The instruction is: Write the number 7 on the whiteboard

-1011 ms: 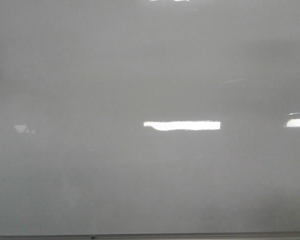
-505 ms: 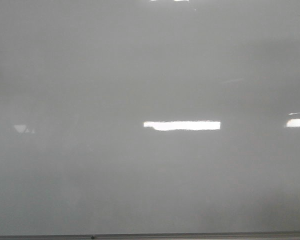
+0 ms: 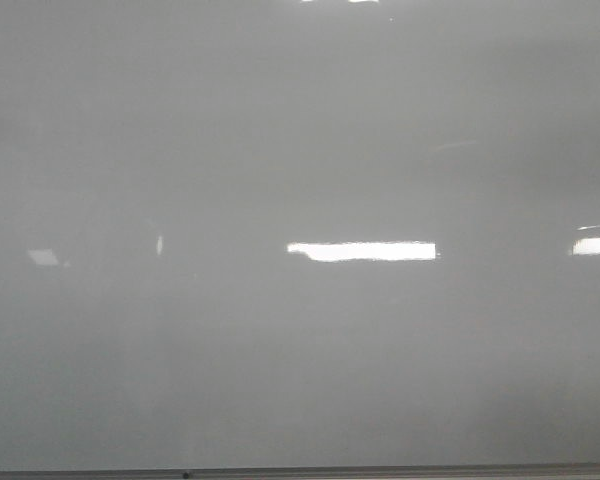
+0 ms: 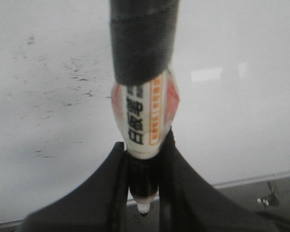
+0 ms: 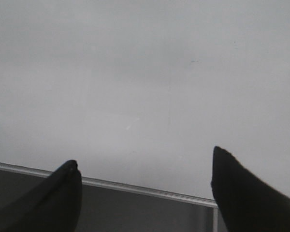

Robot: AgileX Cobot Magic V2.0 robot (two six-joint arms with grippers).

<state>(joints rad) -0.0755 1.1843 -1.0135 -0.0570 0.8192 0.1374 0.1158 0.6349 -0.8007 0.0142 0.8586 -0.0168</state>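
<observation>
A: Glossy pale grey whiteboard (image 3: 280,130) fills the front view, no 7 on it; left hand (image 4: 144,166) clamps a labelled marker pen (image 4: 144,116).

B: Empty right hand (image 5: 145,186) gapes wide; next, I judge, tip to board.

You are looking at what reads as an office, classroom or lab room, though the frames show little beyond one surface. A large glossy whiteboard (image 3: 300,130) fills the front view, with a thin grey metal frame edge (image 3: 380,470) along its lower side and long bright rectangular reflections (image 3: 362,251) across its middle, the kind that ceiling strip lights throw. Faint dark smudges (image 4: 72,77) on the whiteboard in the left wrist view show a board that is written on and wiped.
</observation>
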